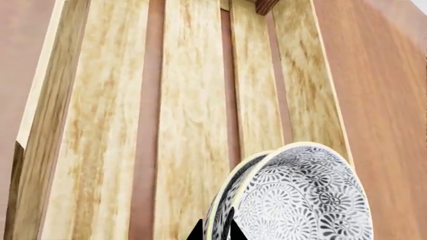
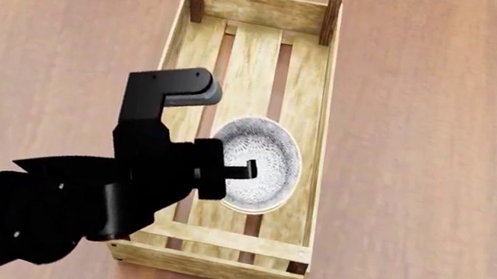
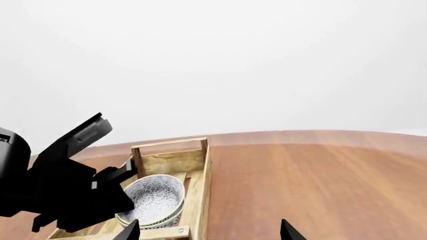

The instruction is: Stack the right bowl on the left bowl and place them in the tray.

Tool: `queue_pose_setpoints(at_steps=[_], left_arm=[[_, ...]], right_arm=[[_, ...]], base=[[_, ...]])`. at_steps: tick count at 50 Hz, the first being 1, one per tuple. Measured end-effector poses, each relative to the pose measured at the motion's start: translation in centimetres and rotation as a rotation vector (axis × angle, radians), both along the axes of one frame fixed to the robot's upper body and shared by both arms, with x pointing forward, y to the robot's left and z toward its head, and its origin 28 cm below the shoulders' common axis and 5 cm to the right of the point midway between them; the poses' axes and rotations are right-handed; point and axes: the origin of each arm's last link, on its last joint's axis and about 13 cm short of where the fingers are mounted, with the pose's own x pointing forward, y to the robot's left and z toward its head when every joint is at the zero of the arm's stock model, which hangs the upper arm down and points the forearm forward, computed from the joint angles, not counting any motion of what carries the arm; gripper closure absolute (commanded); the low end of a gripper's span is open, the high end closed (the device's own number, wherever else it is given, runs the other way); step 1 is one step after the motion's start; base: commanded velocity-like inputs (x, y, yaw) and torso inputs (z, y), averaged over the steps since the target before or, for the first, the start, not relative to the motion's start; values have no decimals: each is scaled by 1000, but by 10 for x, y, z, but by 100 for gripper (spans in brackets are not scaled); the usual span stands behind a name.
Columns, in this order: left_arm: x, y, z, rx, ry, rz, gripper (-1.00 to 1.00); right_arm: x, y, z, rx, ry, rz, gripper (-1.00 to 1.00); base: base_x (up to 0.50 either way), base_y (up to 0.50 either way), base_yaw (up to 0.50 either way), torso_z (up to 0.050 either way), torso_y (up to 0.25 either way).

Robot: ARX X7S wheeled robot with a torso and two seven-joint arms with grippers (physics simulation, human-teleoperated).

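I have the two nested white bowls with the dense black floral pattern pinched by their rims in my left pincer, the inner one seated snugly in the outer, and both are over the middle of the long light-wood slatted tray that lies on the reddish-brown wooden desk. From the head view the stack sits between the tray's side walls, closer to the near end than the far one. Whether the lower bowl already touches the floor planks I cannot tell for sure; the wrist view shows the bowls tipped on edge against the planks, which suggests they hang just above. To finish well I would level my wrist so the base meets the planks flat, lower slowly until the weight is taken, then spread the pincer only a little and lift straight up, so a finger does not drag the rim or split the pair. My right pincer waits spread, well apart from the tray.
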Motion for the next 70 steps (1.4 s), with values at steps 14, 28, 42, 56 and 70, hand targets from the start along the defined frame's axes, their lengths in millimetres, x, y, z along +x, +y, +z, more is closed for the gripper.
queue_pose_setpoints(at_steps=[14, 28, 42, 56, 70], left_arm=[[0, 3, -6, 27, -30, -33, 100], [9, 2, 15, 128, -246, -72, -100], [14, -5, 41, 221, -480, -107, -100], [-10, -6, 68, 230, -615, -140, -100], [-97, 19, 95, 240, -825, -232, -100]], right_arm=[[4, -2, -2, -7, 7, -18, -100], [6, -2, -4, -12, 15, -19, -100], [6, 0, -4, -17, 17, -12, -100], [-5, 9, 3, -31, -5, 24, -100], [-22, 21, 12, -47, -34, 82, -100]], base=[[0, 0, 0, 0, 1], [0, 0, 0, 1, 0], [0, 0, 0, 0, 0], [0, 0, 0, 0, 0], [0, 0, 0, 0, 0]])
